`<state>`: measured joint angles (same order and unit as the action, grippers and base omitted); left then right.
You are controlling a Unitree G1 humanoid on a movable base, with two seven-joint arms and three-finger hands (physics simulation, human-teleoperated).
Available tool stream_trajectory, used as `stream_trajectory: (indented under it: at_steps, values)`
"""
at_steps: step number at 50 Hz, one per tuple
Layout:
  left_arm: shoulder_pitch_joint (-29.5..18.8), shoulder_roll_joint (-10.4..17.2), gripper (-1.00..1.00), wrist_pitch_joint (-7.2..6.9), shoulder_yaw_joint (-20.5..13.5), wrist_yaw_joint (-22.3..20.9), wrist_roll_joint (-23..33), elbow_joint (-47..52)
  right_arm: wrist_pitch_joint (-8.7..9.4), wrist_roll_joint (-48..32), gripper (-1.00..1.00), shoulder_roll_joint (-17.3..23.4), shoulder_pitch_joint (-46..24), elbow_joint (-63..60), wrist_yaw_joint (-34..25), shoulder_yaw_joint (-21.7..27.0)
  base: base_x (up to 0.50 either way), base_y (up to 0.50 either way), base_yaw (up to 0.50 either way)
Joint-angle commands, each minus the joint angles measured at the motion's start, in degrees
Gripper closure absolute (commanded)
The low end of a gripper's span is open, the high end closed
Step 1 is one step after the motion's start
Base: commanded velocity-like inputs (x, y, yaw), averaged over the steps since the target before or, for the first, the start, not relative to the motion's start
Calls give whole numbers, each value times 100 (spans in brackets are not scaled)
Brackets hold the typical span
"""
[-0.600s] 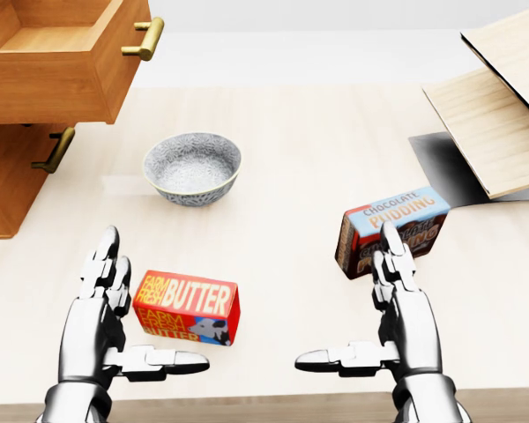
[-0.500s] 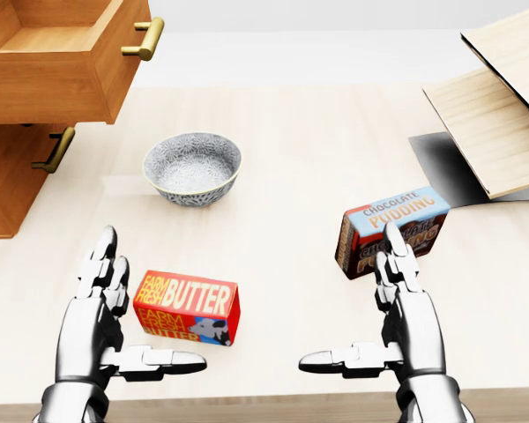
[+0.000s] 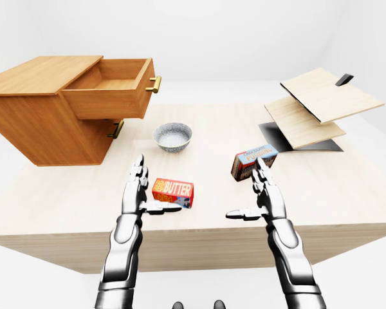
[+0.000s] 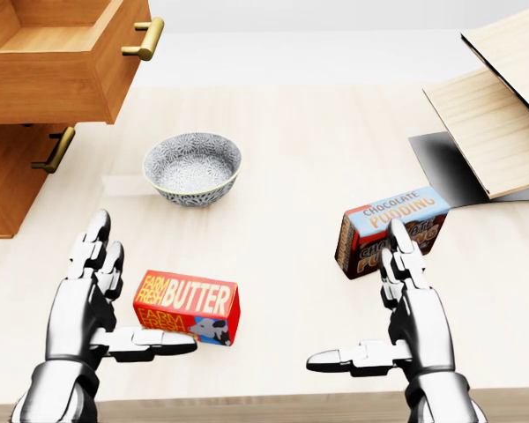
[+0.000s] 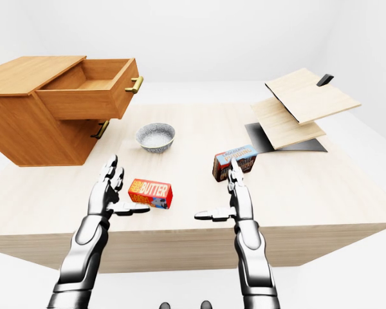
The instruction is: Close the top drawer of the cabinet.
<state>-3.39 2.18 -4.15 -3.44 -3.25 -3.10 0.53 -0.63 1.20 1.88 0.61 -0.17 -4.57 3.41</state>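
Note:
The wooden cabinet point(image 3: 35, 112) stands at the left of the table. Its top drawer point(image 3: 109, 96) is pulled out to the right, empty, with a brass handle point(image 3: 154, 84). The lower drawer is shut, with its own handle point(image 3: 116, 130). My left hand point(image 4: 93, 300) is open, low at the left, beside a red butter box point(image 4: 187, 306). My right hand point(image 4: 397, 308) is open, low at the right, just below a chocolate pudding box point(image 4: 392, 229). Both hands are well below the drawer and hold nothing.
A patterned grey bowl point(image 4: 192, 167) sits between the cabinet and the boxes. Two tilted wooden boards point(image 3: 312, 106) lean over a dark mat point(image 3: 296, 138) at the right. The table's near edge point(image 3: 193, 241) runs below my hands.

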Motion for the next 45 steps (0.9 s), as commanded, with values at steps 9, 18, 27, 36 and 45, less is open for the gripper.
stream_trajectory:
  at_steps: [9, 18, 27, 36, 45]
  values:
    - [-1047, 258, -100, -85, -201, -12, -43, 758, 563, -21, -100, 227, -938, -1388, -7, 200, 0, 0, 0]
    - [-1429, 313, -100, -85, -218, 64, -153, 1138, 563, 112, -100, 229, -1464, -1975, 205, 183, 0, 0, 0]
    - [-1337, 228, -100, -85, -143, 158, -265, 1653, 563, 73, -100, 176, -1318, -1983, 188, 39, 0, 0, 0]
    - [-1391, 210, -100, -85, -96, 153, -267, 1618, 563, 105, -100, 138, -1295, -1983, 162, 26, 0, 0, 0]
    - [-1395, 228, -100, -85, -136, 145, -293, 1590, 563, 103, -100, 122, -1332, -1972, 184, 2, 17, -12, 0]
